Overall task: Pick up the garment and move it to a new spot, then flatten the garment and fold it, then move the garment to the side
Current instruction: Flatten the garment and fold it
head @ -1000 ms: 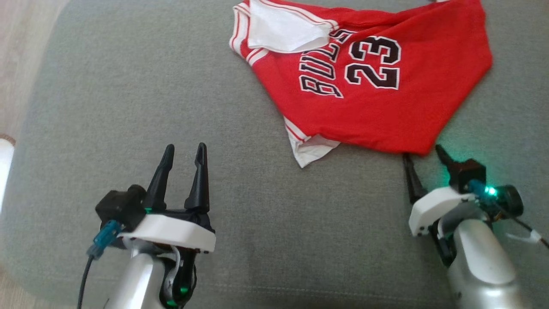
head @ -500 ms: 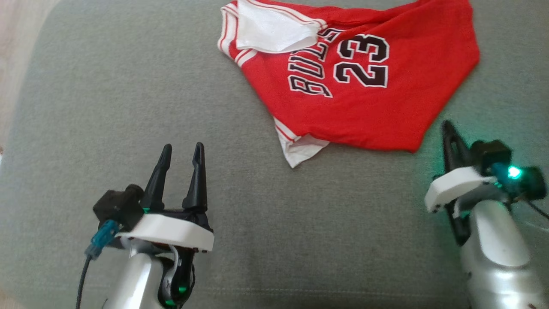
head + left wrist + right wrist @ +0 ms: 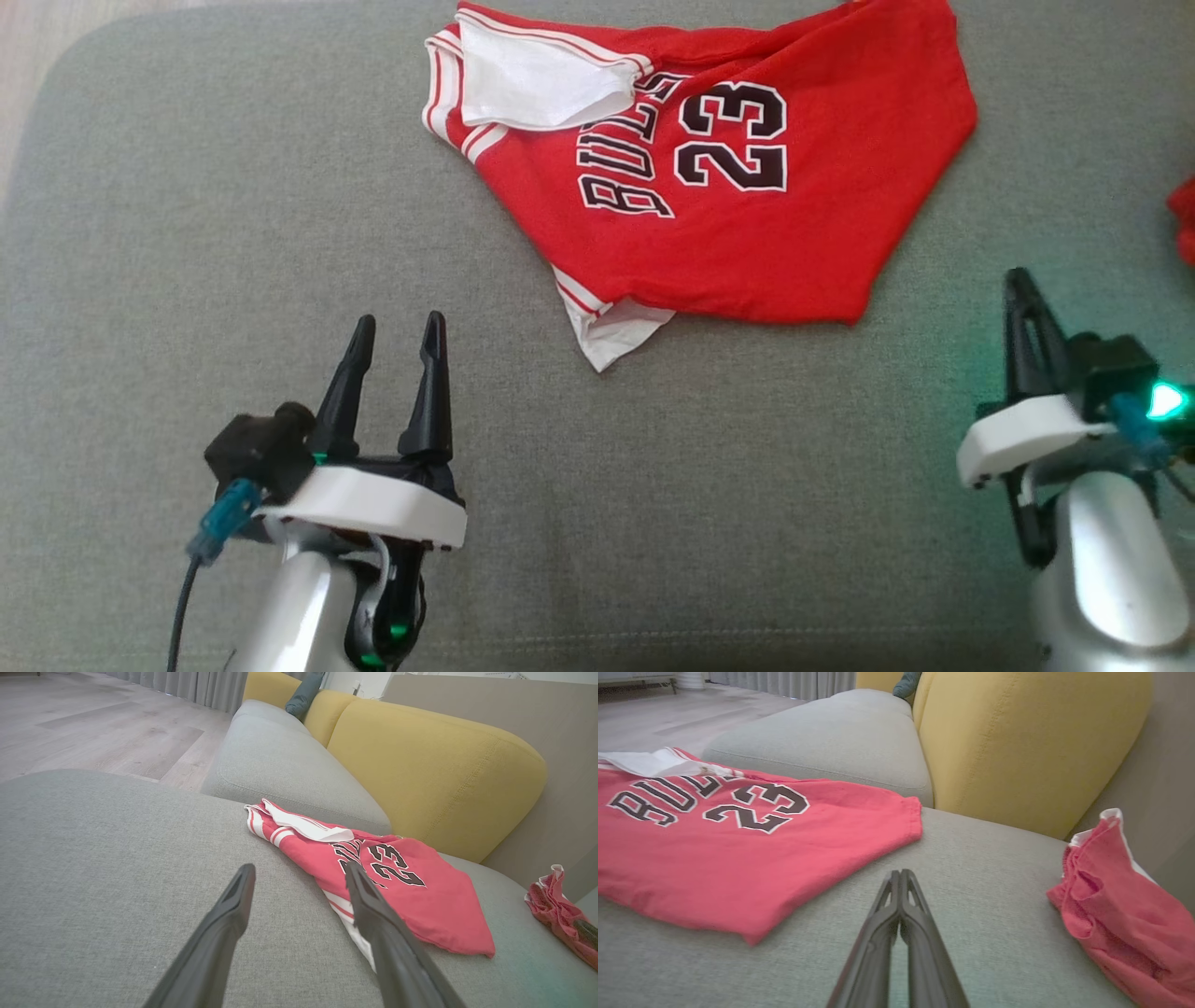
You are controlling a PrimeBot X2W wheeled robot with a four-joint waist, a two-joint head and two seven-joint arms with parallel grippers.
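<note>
Cloth [image 3: 1115, 914], crumpled red, lies apart from garment [image 3: 747, 233].

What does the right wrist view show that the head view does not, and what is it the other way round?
The right wrist view adds the yellow back cushion and the grey curtains behind the sofa.

The head view adds the left gripper, open, over bare seat and apart from the jersey.

Both share the red jersey numbered 23, lying on the grey seat, the right gripper, shut and holding nothing, and the crumpled red cloth, cut off at the head view's right edge.
</note>
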